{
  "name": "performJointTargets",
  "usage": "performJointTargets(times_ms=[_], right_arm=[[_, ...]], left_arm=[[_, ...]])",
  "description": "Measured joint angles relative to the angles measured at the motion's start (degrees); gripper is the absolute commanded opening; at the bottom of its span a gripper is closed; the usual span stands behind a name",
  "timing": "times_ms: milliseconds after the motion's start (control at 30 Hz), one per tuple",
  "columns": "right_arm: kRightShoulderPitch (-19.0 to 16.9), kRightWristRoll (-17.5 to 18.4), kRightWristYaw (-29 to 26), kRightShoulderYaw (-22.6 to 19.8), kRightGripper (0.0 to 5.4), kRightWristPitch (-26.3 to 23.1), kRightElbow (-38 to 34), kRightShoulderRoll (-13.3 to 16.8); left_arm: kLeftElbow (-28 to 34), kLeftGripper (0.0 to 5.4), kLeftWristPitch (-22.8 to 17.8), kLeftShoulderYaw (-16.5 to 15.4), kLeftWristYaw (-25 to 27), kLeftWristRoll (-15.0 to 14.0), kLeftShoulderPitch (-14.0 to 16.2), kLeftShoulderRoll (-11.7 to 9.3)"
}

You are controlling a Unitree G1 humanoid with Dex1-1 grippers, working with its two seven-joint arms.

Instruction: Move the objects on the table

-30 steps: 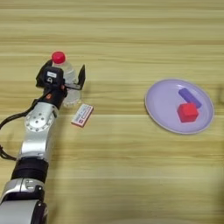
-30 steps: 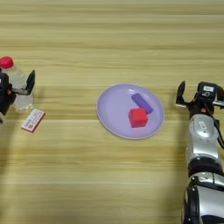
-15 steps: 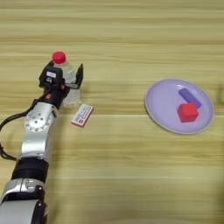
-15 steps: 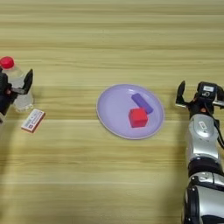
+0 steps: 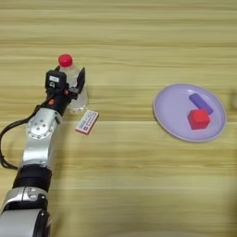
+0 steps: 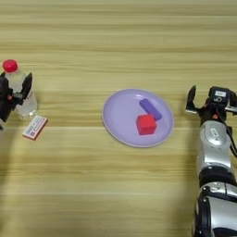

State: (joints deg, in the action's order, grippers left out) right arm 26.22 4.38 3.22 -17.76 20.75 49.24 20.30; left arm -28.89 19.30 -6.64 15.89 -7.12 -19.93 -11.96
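The left gripper (image 5: 69,83) has its fingers spread around the bottle (image 5: 73,88) standing on the table (image 5: 120,176). Only the right eye view shows the right gripper (image 6: 208,99), fingers apart, beside the plate (image 6: 121,118) holding the red cube (image 6: 146,124) and purple block (image 6: 150,109).

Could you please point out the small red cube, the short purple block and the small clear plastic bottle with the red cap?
Small red cube (image 6: 146,124), right eye view, on its top face.
Short purple block (image 6: 150,109), right eye view, middle of its upper side.
Small clear plastic bottle with red cap (image 5: 65,60), left eye view, on the cap.
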Motion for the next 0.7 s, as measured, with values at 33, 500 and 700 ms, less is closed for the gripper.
performJointTargets(times_ms=[33, 500, 700], right_arm=[[0.00, 0.00, 0.00, 0.00, 5.40, 0.00, 0.00, 0.00], [-5.88, -2.14, -2.74, 5.97, 5.40, -0.50, -19.88, -2.74], [-12.93, -1.79, -9.32, 14.19, 5.40, -7.26, -38.81, -7.20]], left_arm=[[0.00, 3.03, 0.01, 0.00, 0.11, -0.01, 0.00, 0.00], [12.74, 2.98, -6.36, 0.17, 1.12, -2.23, 1.60, 0.28], [19.15, 2.98, -11.69, 0.84, 1.79, -2.58, 1.49, 0.24]])
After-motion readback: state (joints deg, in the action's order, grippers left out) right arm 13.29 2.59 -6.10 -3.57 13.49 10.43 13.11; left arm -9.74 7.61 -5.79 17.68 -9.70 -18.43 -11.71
